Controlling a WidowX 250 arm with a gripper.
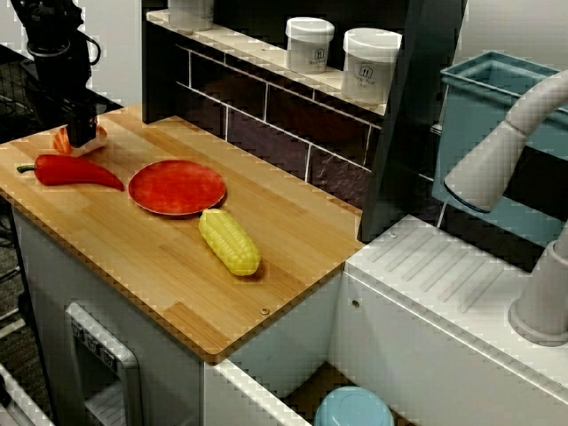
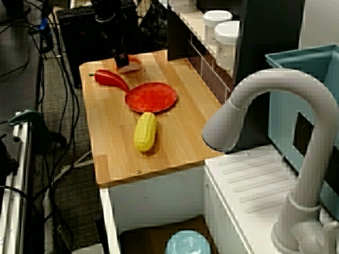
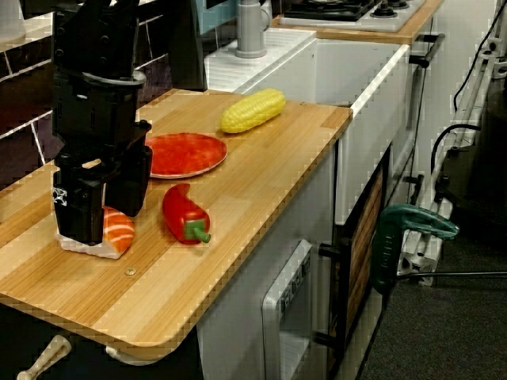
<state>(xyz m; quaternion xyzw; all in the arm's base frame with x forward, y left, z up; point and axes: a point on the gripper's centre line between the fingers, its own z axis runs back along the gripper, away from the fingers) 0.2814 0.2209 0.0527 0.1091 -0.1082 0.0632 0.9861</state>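
gripper (image 3: 101,223) rests over the sushi (image 3: 119,231), past the pepper (image 3: 184,212) from the plate (image 3: 184,154); pinching or not, i cannot tell. an off-centre squeeze might pop it against the pepper.

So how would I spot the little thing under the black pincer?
Find the wooden counter and go to the end farthest from the yellow corn. There, at the tips of the black pincer, sits a toy salmon sushi beside the red pepper. It alone is striped orange and white on a rice block.
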